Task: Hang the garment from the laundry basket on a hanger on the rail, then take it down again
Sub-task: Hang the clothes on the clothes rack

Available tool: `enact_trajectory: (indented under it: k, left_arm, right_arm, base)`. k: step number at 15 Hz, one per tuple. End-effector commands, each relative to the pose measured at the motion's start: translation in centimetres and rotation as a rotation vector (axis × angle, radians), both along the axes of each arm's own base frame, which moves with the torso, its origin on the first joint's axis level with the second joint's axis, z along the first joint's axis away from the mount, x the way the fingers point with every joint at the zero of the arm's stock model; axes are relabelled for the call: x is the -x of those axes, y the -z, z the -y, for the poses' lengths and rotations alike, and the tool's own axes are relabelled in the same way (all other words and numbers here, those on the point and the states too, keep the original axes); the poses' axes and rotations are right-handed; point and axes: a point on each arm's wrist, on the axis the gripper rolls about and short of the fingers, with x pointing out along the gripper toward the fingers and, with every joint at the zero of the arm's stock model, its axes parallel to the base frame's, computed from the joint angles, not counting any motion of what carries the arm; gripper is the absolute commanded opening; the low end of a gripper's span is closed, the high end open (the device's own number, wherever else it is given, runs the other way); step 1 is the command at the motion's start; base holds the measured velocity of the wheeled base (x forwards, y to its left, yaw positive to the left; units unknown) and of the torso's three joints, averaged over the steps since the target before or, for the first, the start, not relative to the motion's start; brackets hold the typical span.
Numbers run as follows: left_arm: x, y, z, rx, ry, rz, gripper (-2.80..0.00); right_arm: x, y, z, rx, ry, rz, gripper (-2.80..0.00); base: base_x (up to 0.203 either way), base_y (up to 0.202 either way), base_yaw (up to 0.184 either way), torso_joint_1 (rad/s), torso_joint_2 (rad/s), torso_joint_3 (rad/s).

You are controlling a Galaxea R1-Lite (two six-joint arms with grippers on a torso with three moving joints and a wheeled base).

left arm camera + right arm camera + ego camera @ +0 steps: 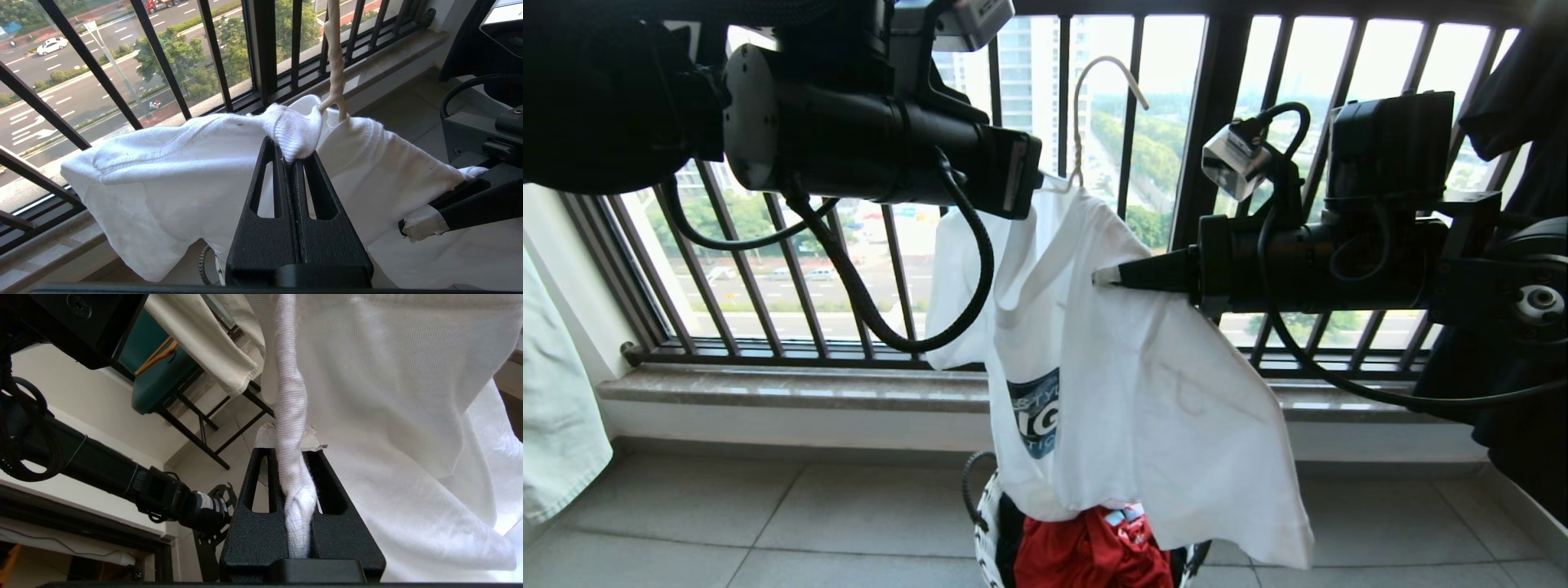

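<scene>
Head view: T-shirt (1127, 367) hung in the air in front of the window bars (1131, 122), held up between both arms, blue chest print facing the camera. Hanger (1094, 90) sat inside the neck, hook sticking up free, not on anything visible. Left gripper (1033, 184) was at the collar beside the hanger stem; fingers hidden behind the wrist here. Right gripper (1107, 276) pinched the shirt's shoulder area from the right side, taped tips closed on cloth. Shirt hem hung down over the basket (984, 523) on the floor; red cloth (1090, 551) in the basket, just under the hem.

Left wrist view: left gripper (295, 157) fingers were clamped together on a bunch of ribbed collar, right next to the hanger stem (336, 61). Right gripper's taped tip (423, 224) showed at the side, against the shirt (163, 175).

Right wrist view: right gripper (291, 457) fingers were closed on a twisted roll of white shirt fabric (388, 416) running between them. Left arm (122, 473) visible beyond.
</scene>
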Motion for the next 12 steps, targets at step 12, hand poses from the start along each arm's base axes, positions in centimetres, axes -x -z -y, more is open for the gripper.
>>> enact_trajectory:
  k: [12]
  left_arm:
    - [4.5, 0.0, 2.1, -0.007, 0.149, -0.002, -2.8]
  right_arm:
    - [-0.4, 0.1, -0.1, -0.008, 0.001, -0.025, -2.8]
  base:
    - [0.0, 0.0, 0.0, 0.0, 0.0, 0.0]
